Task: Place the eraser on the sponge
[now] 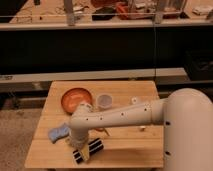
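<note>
Near the table's (130, 147) front edge, the eraser (93, 147) is seen lying flat, with the end effector (81, 151) positioned on it; its grip state cannot be told. The sponge (59, 132) is located just left, apart.

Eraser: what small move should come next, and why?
Probably grip the eraser: the pincer is down over it near the front edge of the table, while the eraser lies flat on the table, apart from the sponge.
</note>
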Robot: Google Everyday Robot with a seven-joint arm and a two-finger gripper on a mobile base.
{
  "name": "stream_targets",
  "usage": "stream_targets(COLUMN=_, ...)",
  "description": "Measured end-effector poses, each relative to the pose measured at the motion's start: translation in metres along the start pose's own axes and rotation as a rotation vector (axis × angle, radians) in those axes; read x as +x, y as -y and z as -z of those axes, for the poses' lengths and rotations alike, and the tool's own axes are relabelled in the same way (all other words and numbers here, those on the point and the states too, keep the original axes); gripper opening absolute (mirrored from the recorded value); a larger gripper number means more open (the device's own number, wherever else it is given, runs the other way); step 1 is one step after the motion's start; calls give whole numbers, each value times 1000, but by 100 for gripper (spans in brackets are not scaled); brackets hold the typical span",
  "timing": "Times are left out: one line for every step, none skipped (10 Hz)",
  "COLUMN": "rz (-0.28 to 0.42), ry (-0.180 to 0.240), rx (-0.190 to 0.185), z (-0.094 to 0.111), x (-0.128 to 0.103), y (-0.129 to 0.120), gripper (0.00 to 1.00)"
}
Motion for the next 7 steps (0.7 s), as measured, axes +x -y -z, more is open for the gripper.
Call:
stream_targets(rz=1, ry=1, rx=-1, z=-1, x=-1, y=0, gripper=79)
stream_targets(rz=1, ry=1, rx=-2, z=-1, x=-1, y=1, gripper=79)
stream_targets(rz=1, ry=3, rx=-4, z=-2, x=-2, y=1, gripper=78)
stream_targets(rz=2, ry=5, rx=-5, z=-3, x=-2, y=1, gripper=75)
stream_targets(rz=3, ry=7, rx=-6, z=-4, x=-3, y=2, gripper=68)
stream_targets(rz=3, ry=10, rx=-7, z=-6, x=-4, y=2, gripper=62)
stream_targets(rz=4, ry=13, rx=-8, z=-7, x=-5, y=2, gripper=51)
